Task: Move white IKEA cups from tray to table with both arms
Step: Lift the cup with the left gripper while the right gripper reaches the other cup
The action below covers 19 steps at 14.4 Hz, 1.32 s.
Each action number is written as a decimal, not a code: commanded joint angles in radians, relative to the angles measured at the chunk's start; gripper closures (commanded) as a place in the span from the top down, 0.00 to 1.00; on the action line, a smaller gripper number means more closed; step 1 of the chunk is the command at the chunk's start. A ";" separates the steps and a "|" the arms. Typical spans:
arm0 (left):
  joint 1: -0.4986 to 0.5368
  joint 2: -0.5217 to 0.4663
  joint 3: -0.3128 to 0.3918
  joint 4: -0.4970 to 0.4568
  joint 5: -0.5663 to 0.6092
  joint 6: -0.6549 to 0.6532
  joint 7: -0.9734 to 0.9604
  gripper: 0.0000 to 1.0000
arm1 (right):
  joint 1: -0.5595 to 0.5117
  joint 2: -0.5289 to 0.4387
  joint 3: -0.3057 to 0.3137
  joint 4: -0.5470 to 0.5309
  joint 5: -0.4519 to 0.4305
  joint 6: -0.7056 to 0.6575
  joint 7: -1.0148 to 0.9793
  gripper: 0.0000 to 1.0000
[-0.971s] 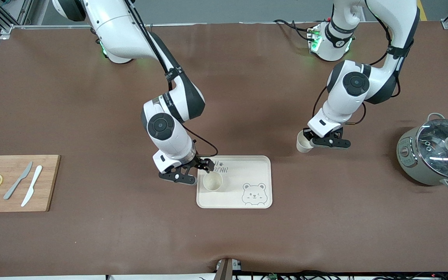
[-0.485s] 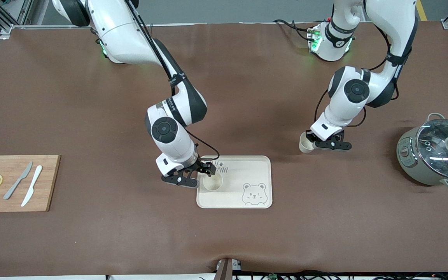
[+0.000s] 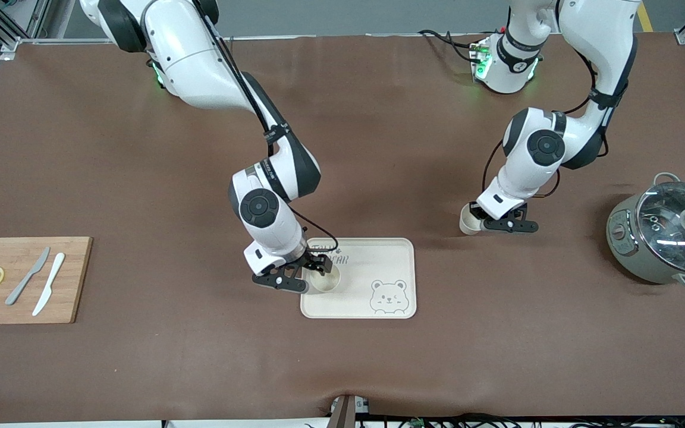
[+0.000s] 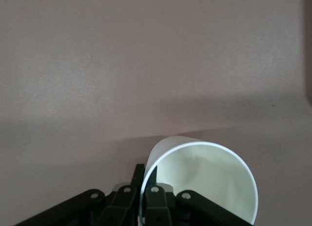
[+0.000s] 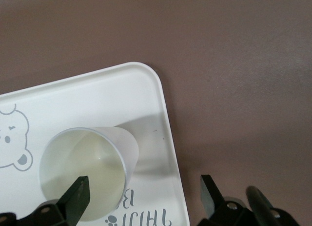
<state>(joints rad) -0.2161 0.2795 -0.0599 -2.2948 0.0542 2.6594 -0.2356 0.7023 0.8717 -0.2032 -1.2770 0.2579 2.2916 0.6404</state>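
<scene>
Off tray (image 3: 378,267): one cup (image 3: 468,220) pinched in left gripper (image 3: 487,224), low over table (image 3: 140,178), unreleased. On tray: second cup (image 3: 326,279), right gripper (image 3: 301,274) spread wide around rim, ungrasped.

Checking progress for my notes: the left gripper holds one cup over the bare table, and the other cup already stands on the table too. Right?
Not quite. The other cup is on the tray, as the front view shows, with the open right gripper at it. The left gripper does hold its cup over the table.
</scene>
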 commanded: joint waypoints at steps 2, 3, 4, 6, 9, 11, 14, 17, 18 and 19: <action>0.014 0.007 -0.012 0.008 0.007 0.013 0.012 0.00 | 0.000 0.043 -0.004 0.047 0.020 0.014 0.007 1.00; 0.014 0.012 -0.012 0.014 0.006 0.020 0.012 0.00 | 0.000 0.049 -0.004 0.047 0.020 0.022 0.007 1.00; 0.014 0.021 -0.012 0.015 0.007 0.025 0.013 0.00 | 0.002 0.052 -0.004 0.047 0.020 0.031 0.007 1.00; 0.017 0.024 -0.012 0.015 0.006 0.027 0.013 0.00 | 0.002 0.056 -0.004 0.047 0.020 0.034 0.008 1.00; 0.020 0.039 -0.012 0.029 0.006 0.027 0.013 0.00 | 0.002 0.064 -0.004 0.047 0.020 0.043 0.008 1.00; 0.021 0.046 -0.012 0.035 0.006 0.027 0.013 0.00 | 0.005 0.069 -0.002 0.047 0.020 0.055 0.010 1.00; 0.017 0.050 -0.012 0.040 0.006 0.027 0.016 1.00 | 0.008 0.076 -0.002 0.047 0.021 0.068 0.012 1.00; 0.018 0.050 -0.012 0.040 0.006 0.027 0.016 1.00 | 0.016 0.078 -0.002 0.047 0.021 0.074 0.012 1.00; 0.018 0.047 -0.012 0.041 0.004 0.025 0.015 1.00 | 0.016 0.078 -0.002 0.047 0.021 0.074 0.012 1.00; 0.018 0.040 -0.011 0.041 0.004 0.021 0.012 1.00 | 0.016 0.078 -0.002 0.047 0.021 0.074 0.012 1.00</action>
<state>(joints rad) -0.2090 0.3216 -0.0634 -2.2632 0.0542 2.6745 -0.2346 0.7125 0.9270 -0.1989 -1.2659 0.2579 2.3643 0.6407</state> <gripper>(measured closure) 0.339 0.000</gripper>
